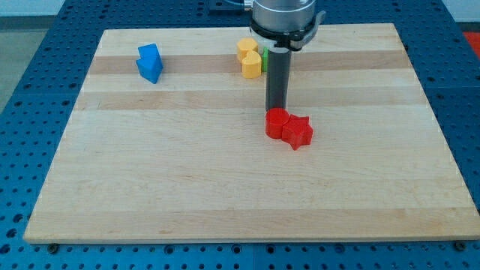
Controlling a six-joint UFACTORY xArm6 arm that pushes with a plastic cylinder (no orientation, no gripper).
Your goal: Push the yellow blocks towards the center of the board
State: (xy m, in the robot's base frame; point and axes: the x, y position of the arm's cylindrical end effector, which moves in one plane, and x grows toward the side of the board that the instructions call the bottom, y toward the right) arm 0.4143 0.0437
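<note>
Writing: none readable. Board (pixel 225 187) pale wood, grain striped. Rod upright, no gripper; my tip (pixel 276 109) just above red cylinder (pixel 276 123), which touches red star (pixel 298 132). Yellow blocks (pixel 249 58) rounded, touching near top edge, left of rod. Green mostly hidden. Blue block (pixel 150 63) toward top-left corner.

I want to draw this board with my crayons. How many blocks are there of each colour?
Blue: 2, touching, at the view's top left
Yellow: 2, touching, at the view's top
Green: at least 1, mostly hidden behind the rod, shape unclear
Red: 2, a cylinder and a star-like block, touching
Total: at least 7 blocks
My tip sits just above the red cylinder in the view.
</note>
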